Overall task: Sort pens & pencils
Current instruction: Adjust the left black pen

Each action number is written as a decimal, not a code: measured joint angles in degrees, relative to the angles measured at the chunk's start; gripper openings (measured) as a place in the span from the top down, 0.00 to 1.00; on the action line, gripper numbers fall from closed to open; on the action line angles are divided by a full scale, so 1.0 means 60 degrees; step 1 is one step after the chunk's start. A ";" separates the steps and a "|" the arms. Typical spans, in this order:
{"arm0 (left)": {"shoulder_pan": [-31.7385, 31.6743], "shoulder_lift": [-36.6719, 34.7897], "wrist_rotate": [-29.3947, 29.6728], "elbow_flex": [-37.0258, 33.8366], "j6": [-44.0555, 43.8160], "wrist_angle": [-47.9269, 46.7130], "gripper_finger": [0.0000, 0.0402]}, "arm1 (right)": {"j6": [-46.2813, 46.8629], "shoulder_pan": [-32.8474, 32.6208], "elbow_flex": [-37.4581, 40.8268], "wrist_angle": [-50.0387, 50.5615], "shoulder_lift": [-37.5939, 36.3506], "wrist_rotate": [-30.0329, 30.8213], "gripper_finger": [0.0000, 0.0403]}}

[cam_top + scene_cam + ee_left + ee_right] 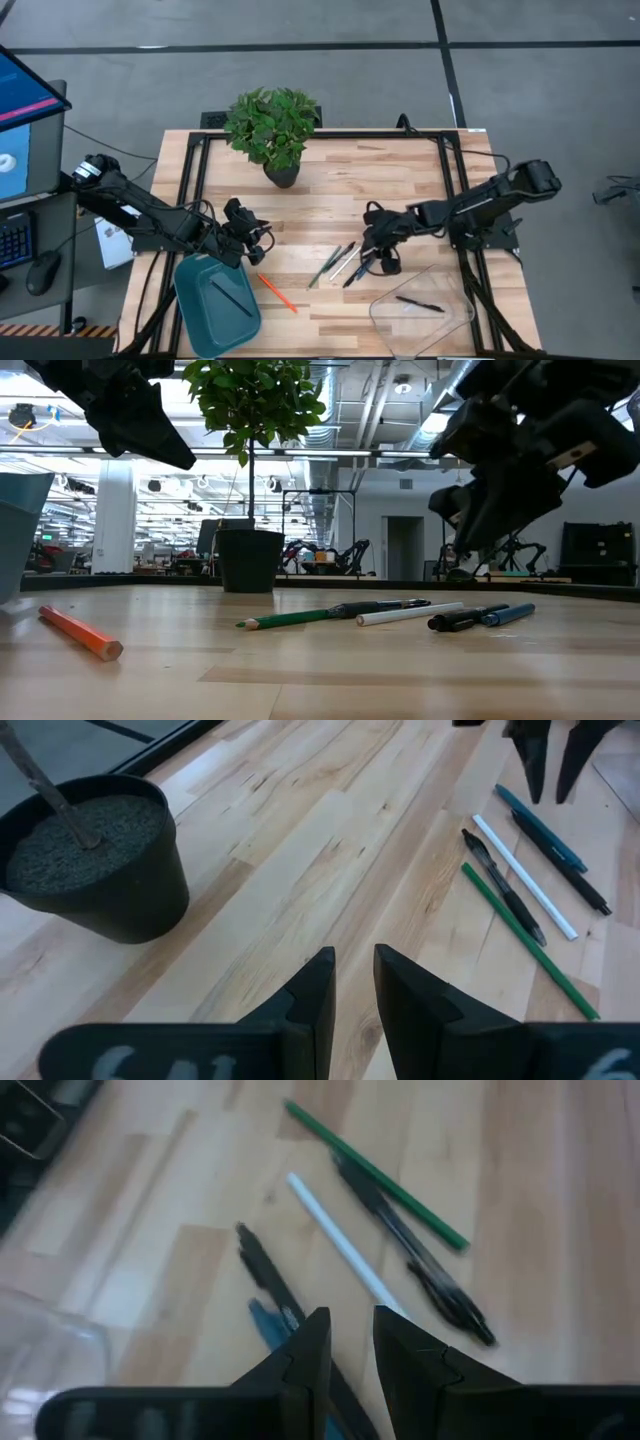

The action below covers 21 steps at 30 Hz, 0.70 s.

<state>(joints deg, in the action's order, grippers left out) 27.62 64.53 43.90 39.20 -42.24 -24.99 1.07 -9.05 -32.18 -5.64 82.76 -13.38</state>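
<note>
Pens (345, 264) lay clustered under my right fingers (350, 1342), slightly parted, holding nothing; next they needed to drop and pinch one.

Smooth pale wood table (400, 180)

Even overhead light, soft shadows — no harsh glare.
The table (400, 190) is brightly lit from ceiling strips seen in the low view; the right wrist view is blurred, and the near orange pencil (80, 633) is soft — out of focus.
</note>
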 joint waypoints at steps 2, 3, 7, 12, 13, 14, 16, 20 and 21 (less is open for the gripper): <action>-0.0003 0.0000 0.0000 0.0000 0.0000 0.0003 0.84 | -0.0132 0.0143 0.0000 -0.0126 0.0162 -0.0118 0.75; -0.0003 0.0000 0.0000 0.0003 0.0000 0.0000 0.84 | -0.0213 0.0195 0.0000 -0.0136 0.0212 -0.0121 0.75; 0.0000 0.0000 0.0000 0.0003 0.0000 -0.0004 0.84 | -0.0269 0.0462 0.0004 -0.0058 0.0350 -0.0150 0.75; 0.0000 0.0000 0.0004 0.0001 0.0003 -0.0001 0.84 | -0.0625 0.0711 0.0004 -0.0096 0.0438 -0.0509 0.75; 0.0000 0.0000 0.0005 0.0000 0.0003 0.0000 0.84 | -0.0691 0.0774 -0.0003 -0.0142 0.0459 -0.0522 0.75; 0.0000 0.0000 0.0004 0.0001 0.0001 -0.0004 0.84 | -0.0742 0.0851 -0.0004 -0.0098 0.0470 -0.0518 0.75; -0.0001 0.0000 0.0008 0.0000 0.0003 -0.0001 0.84 | -0.0804 0.0995 0.0000 -0.0031 0.0478 -0.0513 0.75; 0.0000 0.0000 0.0011 0.0000 0.0004 -0.0003 0.84 | -0.1202 0.1250 0.0000 -0.0032 0.0474 -0.0514 0.75; 0.0000 0.0000 0.0011 0.0000 0.0002 -0.0001 0.84 | -0.1271 0.1320 0.0000 -0.0038 0.0474 -0.0520 0.75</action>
<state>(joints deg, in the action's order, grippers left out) 27.62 64.53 43.97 39.20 -42.23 -25.00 -6.56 -1.13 -32.18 -5.87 85.60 -16.50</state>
